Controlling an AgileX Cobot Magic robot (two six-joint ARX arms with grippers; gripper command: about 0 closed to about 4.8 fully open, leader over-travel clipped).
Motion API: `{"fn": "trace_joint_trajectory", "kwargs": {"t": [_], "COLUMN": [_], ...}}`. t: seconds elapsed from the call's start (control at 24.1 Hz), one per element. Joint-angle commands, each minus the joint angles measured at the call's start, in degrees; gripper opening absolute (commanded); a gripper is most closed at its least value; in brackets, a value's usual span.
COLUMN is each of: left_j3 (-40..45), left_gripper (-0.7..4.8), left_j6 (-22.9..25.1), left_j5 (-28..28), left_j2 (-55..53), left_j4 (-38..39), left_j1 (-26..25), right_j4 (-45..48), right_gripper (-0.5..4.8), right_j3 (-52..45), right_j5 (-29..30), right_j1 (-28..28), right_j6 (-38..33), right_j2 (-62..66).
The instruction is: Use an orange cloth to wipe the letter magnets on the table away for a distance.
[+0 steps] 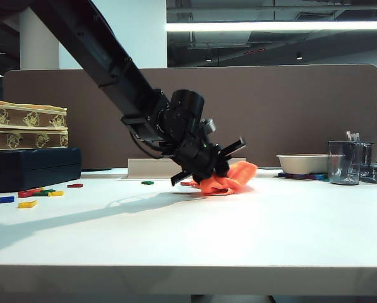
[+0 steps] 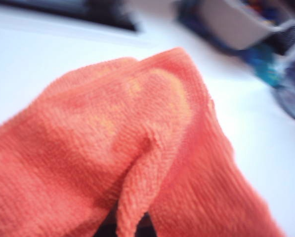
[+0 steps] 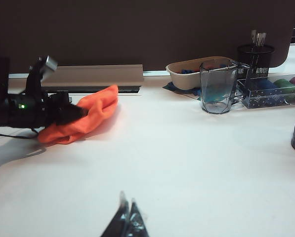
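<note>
I've got the left tool clamped shut on the orange cloth, its tips buried in the fabric, arm slanting down from the upper left and pressing the bundle onto the counter about mid-width, toward the back edge. In the left wrist view the cloth fills a little over half the picture: bright orange, fuzzy microfibre weave, bunched into thick folds with one ridge running up the middle. It looks soft and floppy, so I expect it to drag flat rather than push like a blade.

Progress, as I read it: the cloth is picked up and down on the surface, but the wipe itself looks barely begun. Most of the letter magnets sit in a loose scatter near the left end of the counter, in front of the dark blue case — red, green and yellow pieces together, a blue one and a yellow one nearer the front. A green one lies closer to the cloth, and a red one right at its edge, possibly touching; I can't tell.

The right tool is parked low over the front of the counter, fingers together, holding nothing.

What's left: sweep the cloth through those pieces.
</note>
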State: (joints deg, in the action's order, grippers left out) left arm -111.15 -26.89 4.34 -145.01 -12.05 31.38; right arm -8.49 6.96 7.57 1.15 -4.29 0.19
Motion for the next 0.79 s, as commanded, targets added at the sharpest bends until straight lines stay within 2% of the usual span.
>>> {"fn": "trace_joint_trajectory", "kwargs": {"t": [0.04, 0.21, 0.42, 0.58, 0.75, 0.79], "left_j3": [-1.0, -3.1, -6.6, -7.0, -7.0, -7.0], "left_gripper": [-0.06, -0.06, -0.06, -0.06, -0.06, -0.06], "left_j6": [-1.7, 2.0, 4.5, 3.8, 2.5, 2.4], "left_j5": [-4.6, -6.6, -9.8, -9.6, -9.0, -6.8], "left_j2": [0.4, 0.5, 0.5, 0.5, 0.5, 0.5], "left_j4": [-0.5, 0.7, 8.6, 11.2, 11.1, 10.7], "left_j1": [-0.6, -1.4, -3.6, -7.1, -8.2, -8.3], "right_j4": [0.6, 0.6, 0.5, 0.5, 0.5, 0.5], "right_gripper": [-0.01, -0.01, -0.01, -0.01, -0.01, -0.01], "right_j3": [0.3, 0.3, 0.3, 0.3, 0.3, 0.3], "right_j5": [0.0, 0.0, -0.1, -0.2, -0.2, -0.2], "right_j1": [0.0, 0.0, 0.0, 0.0, 0.0, 0.0], "right_j6": [-0.2, -0.2, -0.2, -0.2, -0.2, -0.2], "right_j2": [-0.1, -0.1, -0.1, -0.1, -0.1, -0.1]}}
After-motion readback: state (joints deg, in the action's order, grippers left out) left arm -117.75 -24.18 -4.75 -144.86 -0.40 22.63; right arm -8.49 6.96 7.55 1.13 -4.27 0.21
